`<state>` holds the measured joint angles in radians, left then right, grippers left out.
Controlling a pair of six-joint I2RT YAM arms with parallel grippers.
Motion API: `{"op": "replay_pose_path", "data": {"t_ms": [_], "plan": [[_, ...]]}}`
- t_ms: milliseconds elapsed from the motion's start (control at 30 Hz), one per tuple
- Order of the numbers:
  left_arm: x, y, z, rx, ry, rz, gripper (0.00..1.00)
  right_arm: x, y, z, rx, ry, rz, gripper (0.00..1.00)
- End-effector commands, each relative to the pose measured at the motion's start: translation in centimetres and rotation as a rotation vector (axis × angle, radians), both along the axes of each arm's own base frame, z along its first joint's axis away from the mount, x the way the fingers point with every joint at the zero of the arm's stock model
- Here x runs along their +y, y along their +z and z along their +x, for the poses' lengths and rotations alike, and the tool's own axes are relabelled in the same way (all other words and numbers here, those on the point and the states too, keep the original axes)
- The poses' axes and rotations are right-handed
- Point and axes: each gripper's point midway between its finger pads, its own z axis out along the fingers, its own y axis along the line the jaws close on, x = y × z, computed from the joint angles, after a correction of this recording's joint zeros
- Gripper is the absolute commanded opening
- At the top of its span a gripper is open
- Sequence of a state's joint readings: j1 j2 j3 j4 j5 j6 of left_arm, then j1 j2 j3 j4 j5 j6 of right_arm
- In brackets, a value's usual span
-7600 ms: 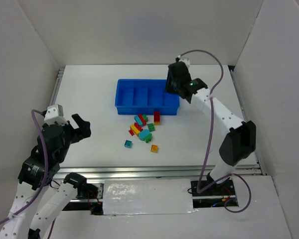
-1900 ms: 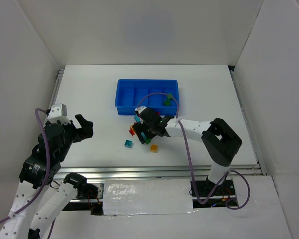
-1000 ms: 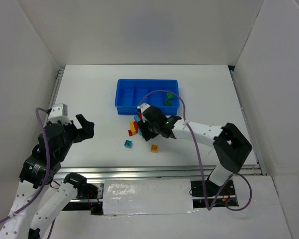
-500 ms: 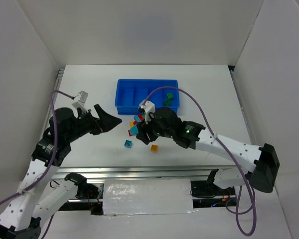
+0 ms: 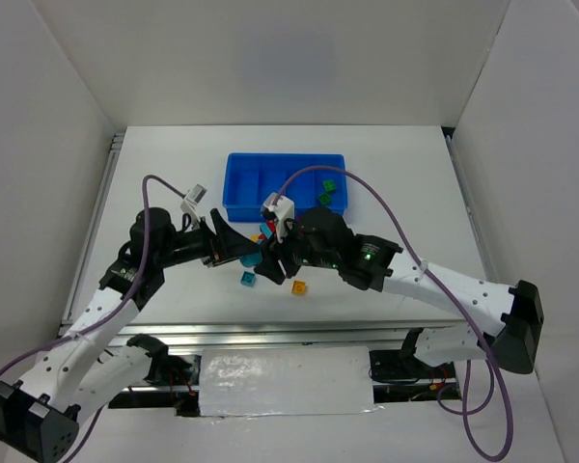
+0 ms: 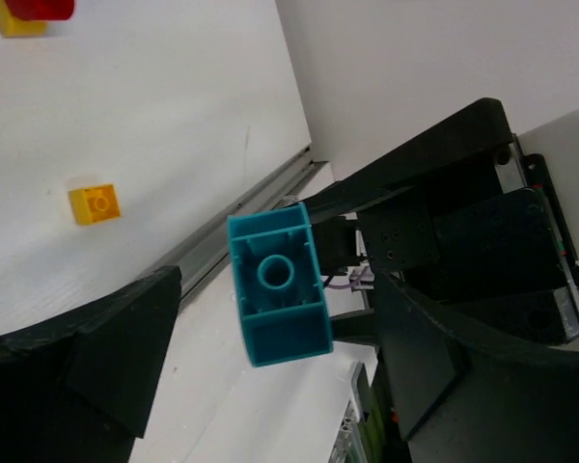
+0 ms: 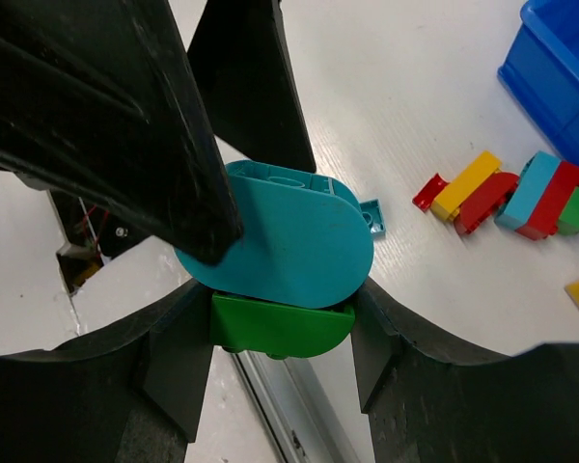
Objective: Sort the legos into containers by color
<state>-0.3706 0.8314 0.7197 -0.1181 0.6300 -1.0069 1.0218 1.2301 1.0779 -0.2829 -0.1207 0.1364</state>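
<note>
the jaws of your right gripper [image 7: 280,333] were closed partway on a stack [image 7: 285,280]: a teal piece [image 7: 289,231] on a green piece [image 7: 270,323], held above the table [image 7: 386,87], near the loose bricks [image 7: 507,198] and short of the blue tray [image 5: 239,207]. your left gripper [image 6: 270,328] stood wide open around the teal piece, apparently clear of it. the plastic looked light, rigid and slick; the flat sides were your best hold.

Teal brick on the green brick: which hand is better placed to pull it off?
Left. The left hand, open, flanks the teal brick; the right hand is shut on the green brick below.
</note>
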Motion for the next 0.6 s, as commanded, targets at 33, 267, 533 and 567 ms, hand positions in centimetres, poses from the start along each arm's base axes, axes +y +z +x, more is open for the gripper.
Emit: {"op": "replay_pose_path", "data": {"t_ms": [33, 267, 533, 567], "plan": [[-1.5, 2.6, -0.8, -0.087, -0.083, -0.081, 0.89, 1.7, 3.5, 0.2, -0.053, 0.015, 0.081, 0.36], [-2.6, 1.4, -1.5, -0.076, -0.133, -0.084, 0.44, 2.4, 3.8, 0.0, -0.061, 0.031, 0.085, 0.37], [-2.6, 3.4, -1.6, -0.172, -0.15, -0.079, 0.0, 2.4, 4.1, -1.4, -0.07, 0.061, 0.175, 1.0], [-2.5, 3.3, -1.6, -0.179, -0.147, -0.068, 0.0, 2.0, 3.3, -1.2, -0.057, 0.036, 0.172, 1.0]]}}
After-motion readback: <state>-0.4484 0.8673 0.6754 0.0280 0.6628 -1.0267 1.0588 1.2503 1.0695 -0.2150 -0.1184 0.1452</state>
